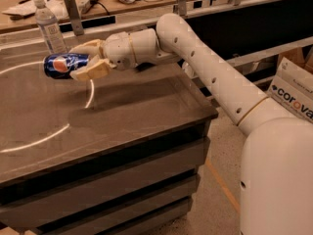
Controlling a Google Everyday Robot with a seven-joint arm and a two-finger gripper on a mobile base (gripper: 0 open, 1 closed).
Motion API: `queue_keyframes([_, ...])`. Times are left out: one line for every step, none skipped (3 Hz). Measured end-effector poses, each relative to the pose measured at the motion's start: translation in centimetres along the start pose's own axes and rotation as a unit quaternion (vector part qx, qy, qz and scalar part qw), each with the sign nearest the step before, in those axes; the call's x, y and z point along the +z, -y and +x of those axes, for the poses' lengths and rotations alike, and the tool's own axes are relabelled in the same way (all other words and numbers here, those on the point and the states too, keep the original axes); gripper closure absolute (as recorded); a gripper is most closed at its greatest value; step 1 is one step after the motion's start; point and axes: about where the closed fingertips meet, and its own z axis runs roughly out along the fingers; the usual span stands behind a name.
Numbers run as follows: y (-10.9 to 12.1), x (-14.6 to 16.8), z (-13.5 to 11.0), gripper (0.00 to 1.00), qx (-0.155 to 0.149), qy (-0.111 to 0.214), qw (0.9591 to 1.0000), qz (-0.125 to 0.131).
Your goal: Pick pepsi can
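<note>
Looking through the camera view, you see the claw (pixel 84 61) clamped on the pepsi can (pixel 62 65), just in front of the water bottle (pixel 50 31). The can lies sideways, gripped across its body. Its shadow on the desk (pixel 146 111) suggests it hangs clear.

A dark brown stone-topped table (pixel 146 106) with drawer fronts fills the middle; behind it stands a light wooden workbench (pixel 122 9), right of it speckled grey floor (pixel 222 151)
</note>
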Motion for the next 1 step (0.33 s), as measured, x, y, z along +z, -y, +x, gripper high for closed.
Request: queue_keyframes([0.0,0.01,0.0,1.0,0.0,0.0,1.0,0.0])
